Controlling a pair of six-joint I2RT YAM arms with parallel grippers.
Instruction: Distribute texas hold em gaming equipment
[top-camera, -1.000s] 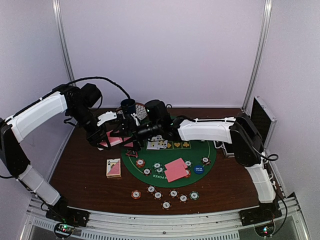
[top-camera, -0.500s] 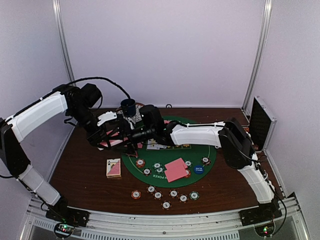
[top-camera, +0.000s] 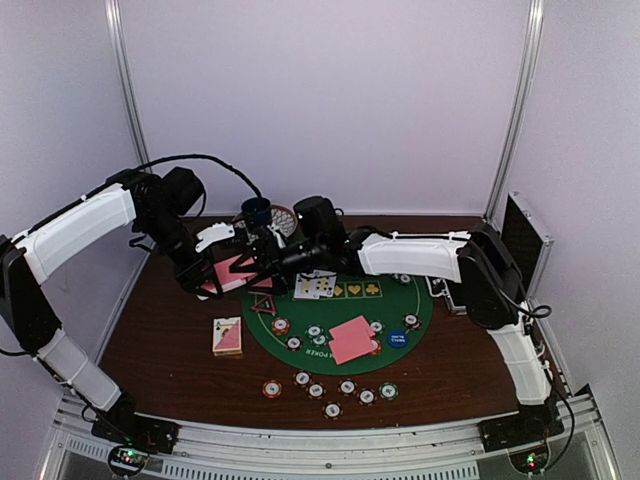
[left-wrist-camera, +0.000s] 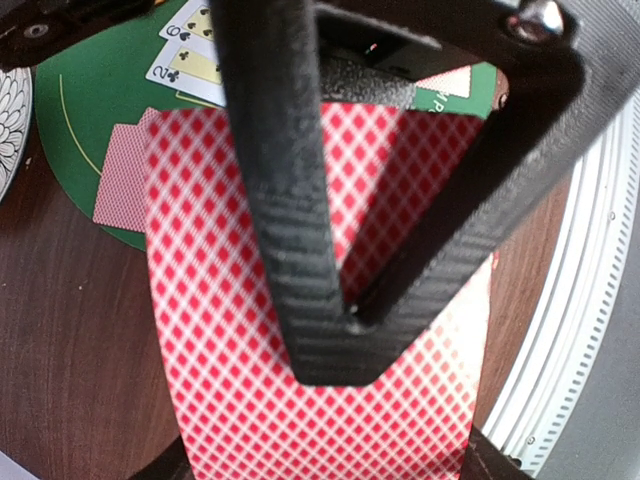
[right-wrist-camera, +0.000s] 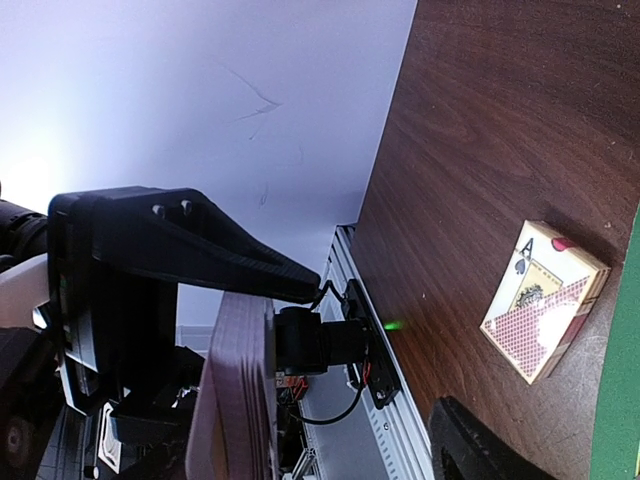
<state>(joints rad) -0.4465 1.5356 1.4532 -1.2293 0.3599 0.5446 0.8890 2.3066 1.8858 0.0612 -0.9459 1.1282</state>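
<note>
The left claw (top-camera: 225, 270) pinches a stack of pink-backed cards (left-wrist-camera: 200, 300) above the desk (top-camera: 165, 345), just off the left edge of the green mat (top-camera: 405, 300). The stack's long axis points toward the mat. The right claw (top-camera: 268, 258) is just beside the stack; it is well open, though I cannot tell whether its spread is changing. On the mat, face-up cards (left-wrist-camera: 185, 50) read 6 of spades and 2 of clubs.

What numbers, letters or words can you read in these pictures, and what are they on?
"6" and "2", the 6 with a spade sign, the 2 with a club sign: on the face-up cards lying on the green mat.
"A" with a spade: on the card box on the table.
White print on the blue disc: too small to read.
Print along the mat's edge: "POKER".
</note>
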